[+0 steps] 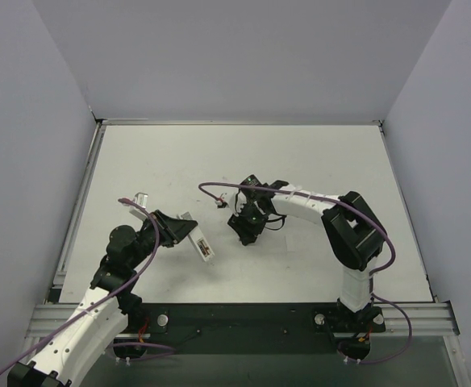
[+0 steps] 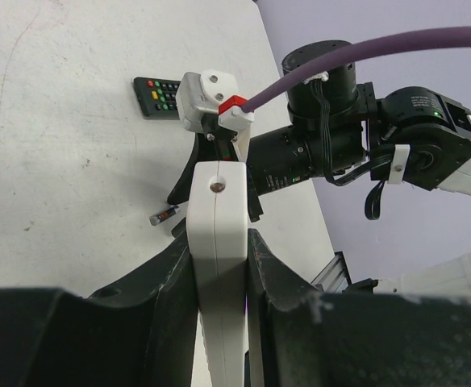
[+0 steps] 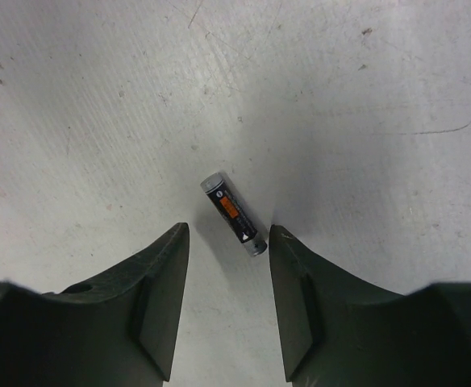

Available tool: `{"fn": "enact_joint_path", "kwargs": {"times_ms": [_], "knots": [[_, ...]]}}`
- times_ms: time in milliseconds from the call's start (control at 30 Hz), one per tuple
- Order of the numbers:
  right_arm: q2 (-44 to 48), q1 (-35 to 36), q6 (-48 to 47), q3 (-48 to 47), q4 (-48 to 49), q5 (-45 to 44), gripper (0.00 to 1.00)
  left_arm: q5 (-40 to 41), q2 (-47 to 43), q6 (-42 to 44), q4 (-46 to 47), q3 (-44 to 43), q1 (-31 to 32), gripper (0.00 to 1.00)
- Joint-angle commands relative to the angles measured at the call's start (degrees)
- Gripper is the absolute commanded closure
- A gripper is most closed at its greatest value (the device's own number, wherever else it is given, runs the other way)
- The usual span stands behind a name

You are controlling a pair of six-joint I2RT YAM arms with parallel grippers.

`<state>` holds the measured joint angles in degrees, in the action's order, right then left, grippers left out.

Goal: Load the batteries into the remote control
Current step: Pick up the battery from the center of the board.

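My left gripper (image 1: 179, 230) is shut on the white remote control (image 1: 204, 247) and holds it above the table. In the left wrist view the remote (image 2: 217, 201) stands edge-on between the fingers of that gripper (image 2: 219, 242). My right gripper (image 1: 246, 230) points down at the table, open. In the right wrist view one battery (image 3: 234, 214), dark with an orange label, lies on the table just ahead of the open gripper (image 3: 227, 235), untouched. This battery (image 2: 163, 215) lies on the table beside the right gripper's fingers (image 2: 185, 181); it shows as a small speck in the top view (image 1: 217, 202).
A longer black remote with many buttons (image 2: 159, 97) lies on the table beyond the right wrist. The right arm (image 2: 324, 145) reaches across close in front of the left gripper. Grey walls enclose the white table (image 1: 316, 161).
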<state>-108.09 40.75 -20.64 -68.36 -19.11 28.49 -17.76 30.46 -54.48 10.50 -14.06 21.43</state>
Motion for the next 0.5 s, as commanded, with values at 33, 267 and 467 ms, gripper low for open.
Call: {"fn": "enact_joint_path", "kwargs": {"times_ms": [33,267,467], "knots": [[1.4,2.75,0.87,1.21,-3.83,-6.07,0.66,0.44,-0.31,-0.19,3.21,0.27,0.19,1.0],[0.6,5.83,1.57,1.56,-3.91,-12.4,0.71,0.71,-0.57,-0.37,3.12,0.7,0.19,1.0],[1.48,7.15,2.54,2.87,-4.44,-14.95,0.84,1.06,-0.49,-0.72,3.21,1.14,0.19,1.0]]}}
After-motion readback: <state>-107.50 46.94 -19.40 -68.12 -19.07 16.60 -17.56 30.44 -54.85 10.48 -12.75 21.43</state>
